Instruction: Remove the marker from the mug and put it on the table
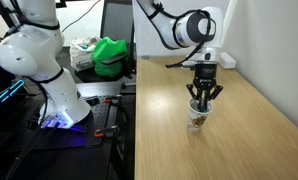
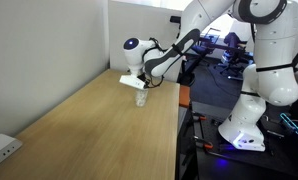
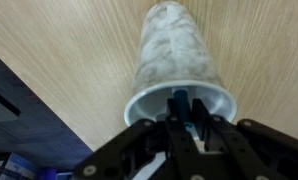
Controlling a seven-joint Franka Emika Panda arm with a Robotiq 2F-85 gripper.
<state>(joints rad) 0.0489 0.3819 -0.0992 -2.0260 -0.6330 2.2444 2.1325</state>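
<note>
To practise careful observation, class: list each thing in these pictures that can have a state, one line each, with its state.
mug: upright on the table, marker inside.
marker: in the mug, at the hand's fingertips, not yet lifted out.
hand: right above the mug, fingertips at its mouth; nearly shut, closed on the marker.
table: bears the mug.

white wall [image 2: 49, 40], dark cluttered desk [image 1: 101, 88]
</note>
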